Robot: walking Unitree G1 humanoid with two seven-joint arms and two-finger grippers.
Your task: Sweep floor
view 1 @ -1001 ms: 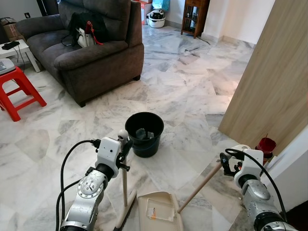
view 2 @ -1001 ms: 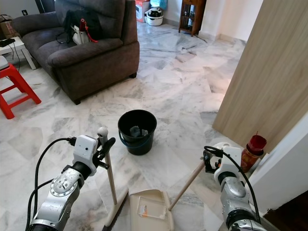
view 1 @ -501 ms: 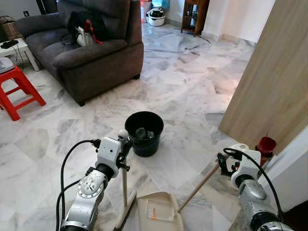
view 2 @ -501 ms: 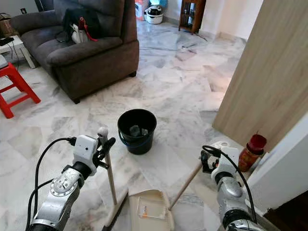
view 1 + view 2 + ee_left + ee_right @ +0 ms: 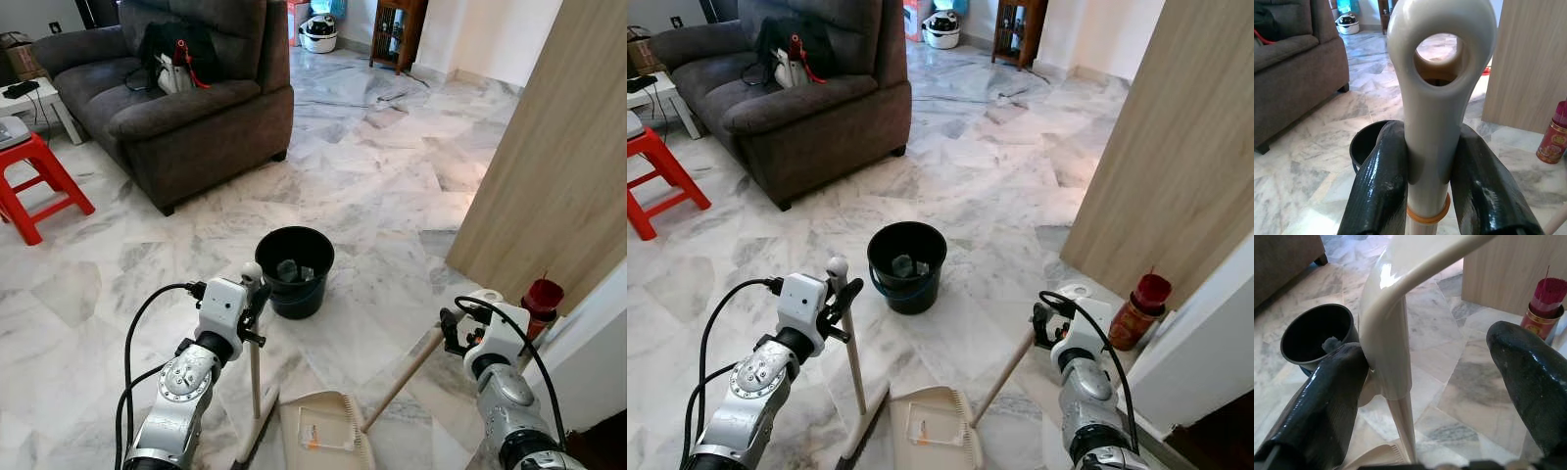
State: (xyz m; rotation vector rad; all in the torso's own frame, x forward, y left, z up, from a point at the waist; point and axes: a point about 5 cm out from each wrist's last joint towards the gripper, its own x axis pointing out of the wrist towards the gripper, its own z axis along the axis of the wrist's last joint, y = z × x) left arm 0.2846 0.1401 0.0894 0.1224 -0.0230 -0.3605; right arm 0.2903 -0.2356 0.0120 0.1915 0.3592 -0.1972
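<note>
At nine o'clock my left hand is clamped on the cream top of the broom, which stands upright on the marble floor. The black bucket sits just past it at twelve. Below, the dustpan lies at six. At three, my right hand is spread wide around the dustpan's handle, one finger touching it.

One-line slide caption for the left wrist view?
Left gripper clamps the cream broom handle, black bucket behind.
</note>
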